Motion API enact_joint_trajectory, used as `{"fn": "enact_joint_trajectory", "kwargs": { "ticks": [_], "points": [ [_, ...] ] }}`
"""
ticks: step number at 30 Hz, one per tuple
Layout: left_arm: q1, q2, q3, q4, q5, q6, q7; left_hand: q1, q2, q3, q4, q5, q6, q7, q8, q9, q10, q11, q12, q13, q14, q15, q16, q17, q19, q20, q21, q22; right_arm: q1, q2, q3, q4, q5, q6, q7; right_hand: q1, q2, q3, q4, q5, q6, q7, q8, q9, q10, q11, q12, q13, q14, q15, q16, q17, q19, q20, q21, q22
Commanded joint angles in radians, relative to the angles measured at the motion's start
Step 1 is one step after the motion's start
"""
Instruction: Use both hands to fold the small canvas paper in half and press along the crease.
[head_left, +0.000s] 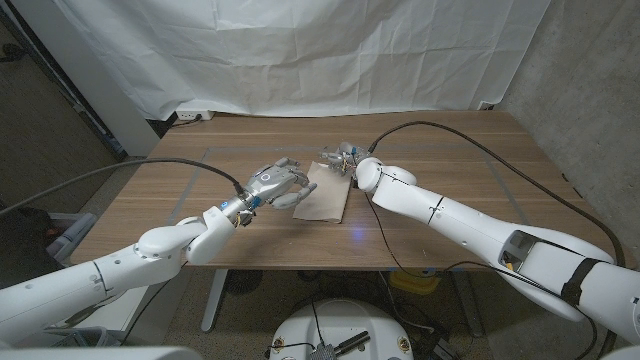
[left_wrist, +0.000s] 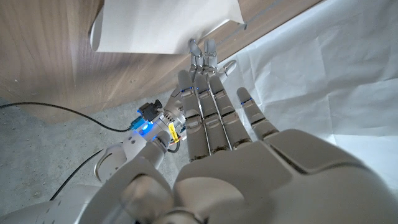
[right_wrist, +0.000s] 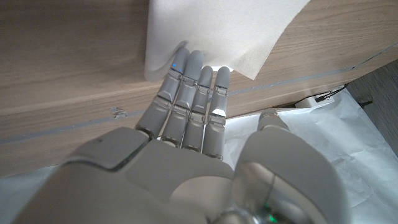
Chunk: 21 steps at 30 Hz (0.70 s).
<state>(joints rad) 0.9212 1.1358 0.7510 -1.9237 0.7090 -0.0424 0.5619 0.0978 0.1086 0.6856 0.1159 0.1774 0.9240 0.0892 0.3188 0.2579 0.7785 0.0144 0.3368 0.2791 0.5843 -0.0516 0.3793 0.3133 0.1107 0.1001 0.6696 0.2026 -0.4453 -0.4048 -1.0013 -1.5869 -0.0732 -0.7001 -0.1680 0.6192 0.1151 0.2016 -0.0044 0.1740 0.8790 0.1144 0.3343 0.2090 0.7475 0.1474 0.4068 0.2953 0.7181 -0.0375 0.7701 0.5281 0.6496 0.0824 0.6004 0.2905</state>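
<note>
The small canvas paper (head_left: 326, 196) lies on the wooden table (head_left: 450, 160) as a tan sheet, near the middle. In the wrist views it looks white, with one side rolled over in a soft curve (left_wrist: 94, 36) (right_wrist: 149, 65). My left hand (head_left: 278, 184) is at the paper's left side with its fingers stretched out, the fingertips (left_wrist: 200, 51) at the sheet's edge (left_wrist: 168, 25). My right hand (head_left: 346, 160) is at the paper's far edge. Its straight fingers (right_wrist: 193, 81) lie together with their tips on the sheet (right_wrist: 211, 31). Neither hand grips anything.
Thin lines marked on the tabletop (head_left: 200, 170) frame a rectangle around the paper. Black cables (head_left: 440, 128) run over the table along both arms. A white cloth backdrop (head_left: 300, 50) hangs behind the far edge.
</note>
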Motion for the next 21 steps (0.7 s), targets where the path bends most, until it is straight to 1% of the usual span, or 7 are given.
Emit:
{"fn": "enact_joint_trajectory", "kwargs": {
  "ticks": [1, 5, 8, 12, 14, 17, 21],
  "points": [
    [0.004, 0.011, -0.01, -0.011, -0.021, -0.011, -0.015, 0.0, 0.062, -0.001, 0.0, -0.002, 0.013, -0.001, 0.013, 0.008, 0.008, 0.0, 0.008, 0.009, 0.008, 0.003, 0.001, 0.006, 0.006, 0.006, 0.007, 0.006, 0.003, 0.003, 0.0, 0.007, -0.009, 0.004, -0.002, -0.002, 0.001, 0.003, -0.006, 0.006, 0.005, 0.001, 0.003, 0.003, 0.02, 0.014, 0.005, 0.003, -0.003, -0.002, 0.005, 0.002, -0.002, -0.001, 0.006, 0.006],
    [-0.01, 0.007, -0.001, -0.018, -0.043, 0.009, -0.112, 0.0, 0.055, -0.003, 0.004, -0.002, 0.03, 0.002, 0.03, 0.017, 0.028, 0.006, 0.022, 0.02, 0.0, -0.007, -0.005, 0.008, -0.006, 0.012, 0.006, 0.007, 0.001, 0.003, 0.003, 0.006, -0.009, -0.001, -0.003, -0.002, 0.002, 0.003, -0.008, 0.006, 0.005, 0.0, 0.002, 0.003, 0.019, 0.012, 0.004, 0.004, -0.004, -0.003, 0.005, 0.002, -0.003, -0.001, 0.007, 0.006],
    [-0.018, 0.003, 0.004, -0.023, -0.048, 0.038, -0.177, -0.002, 0.048, -0.002, 0.008, 0.0, 0.016, -0.017, 0.034, 0.025, 0.004, -0.005, 0.016, 0.028, -0.047, -0.014, -0.032, 0.001, -0.035, 0.014, -0.001, 0.008, 0.001, 0.001, 0.002, 0.006, -0.011, 0.003, -0.003, -0.002, 0.002, 0.003, -0.011, 0.006, 0.001, 0.0, -0.001, 0.002, 0.014, 0.01, 0.002, 0.004, -0.006, -0.004, 0.004, 0.001, -0.004, -0.001, 0.009, 0.006],
    [-0.024, -0.004, 0.013, -0.028, -0.029, 0.075, -0.232, -0.011, 0.039, -0.006, 0.016, 0.001, -0.007, -0.022, 0.019, 0.014, -0.02, -0.013, 0.006, 0.032, -0.076, -0.012, -0.055, -0.011, -0.068, 0.012, -0.011, 0.006, 0.004, 0.004, -0.005, 0.009, -0.022, -0.004, -0.01, 0.0, 0.004, 0.005, -0.014, 0.006, 0.001, 0.0, -0.002, 0.002, 0.014, 0.012, 0.001, 0.003, -0.008, 0.0, 0.003, -0.001, -0.006, 0.0, 0.011, 0.006],
    [-0.029, -0.007, 0.017, -0.036, -0.024, 0.1, -0.273, -0.021, 0.036, -0.011, 0.026, 0.002, -0.006, -0.022, 0.014, 0.006, -0.062, -0.028, -0.012, 0.032, -0.117, -0.009, -0.079, -0.02, -0.102, 0.016, -0.023, 0.005, 0.003, 0.006, -0.006, 0.011, -0.027, -0.004, -0.017, -0.001, 0.004, 0.005, -0.015, 0.006, 0.002, 0.0, -0.002, 0.002, 0.012, 0.01, 0.001, 0.004, -0.013, 0.001, -0.001, -0.004, -0.006, 0.0, 0.013, 0.007],
    [-0.035, -0.01, 0.023, -0.037, -0.014, 0.119, -0.31, -0.03, 0.034, -0.015, 0.033, 0.004, -0.022, -0.024, 0.001, -0.003, -0.087, -0.036, -0.026, 0.026, -0.141, -0.002, -0.095, -0.027, -0.119, 0.017, -0.029, 0.004, 0.001, 0.004, -0.005, 0.003, -0.035, -0.004, -0.028, -0.005, 0.007, 0.008, -0.016, 0.006, -0.002, 0.0, -0.006, 0.001, 0.006, 0.009, -0.003, 0.003, -0.028, 0.009, -0.019, -0.016, -0.015, 0.005, 0.013, 0.006],
    [-0.046, -0.016, 0.031, -0.026, -0.017, 0.121, -0.347, -0.038, 0.027, -0.021, 0.036, 0.004, -0.036, -0.037, -0.012, -0.01, -0.079, -0.044, -0.026, 0.021, -0.146, -0.007, -0.101, -0.033, -0.122, 0.015, -0.03, 0.003, -0.001, 0.002, -0.002, -0.007, -0.044, -0.008, -0.04, -0.009, 0.009, 0.011, -0.016, 0.006, -0.008, -0.003, -0.01, 0.001, 0.001, 0.005, -0.005, 0.002, -0.03, 0.013, -0.032, -0.027, -0.023, 0.009, 0.013, 0.005]
  ]
}}
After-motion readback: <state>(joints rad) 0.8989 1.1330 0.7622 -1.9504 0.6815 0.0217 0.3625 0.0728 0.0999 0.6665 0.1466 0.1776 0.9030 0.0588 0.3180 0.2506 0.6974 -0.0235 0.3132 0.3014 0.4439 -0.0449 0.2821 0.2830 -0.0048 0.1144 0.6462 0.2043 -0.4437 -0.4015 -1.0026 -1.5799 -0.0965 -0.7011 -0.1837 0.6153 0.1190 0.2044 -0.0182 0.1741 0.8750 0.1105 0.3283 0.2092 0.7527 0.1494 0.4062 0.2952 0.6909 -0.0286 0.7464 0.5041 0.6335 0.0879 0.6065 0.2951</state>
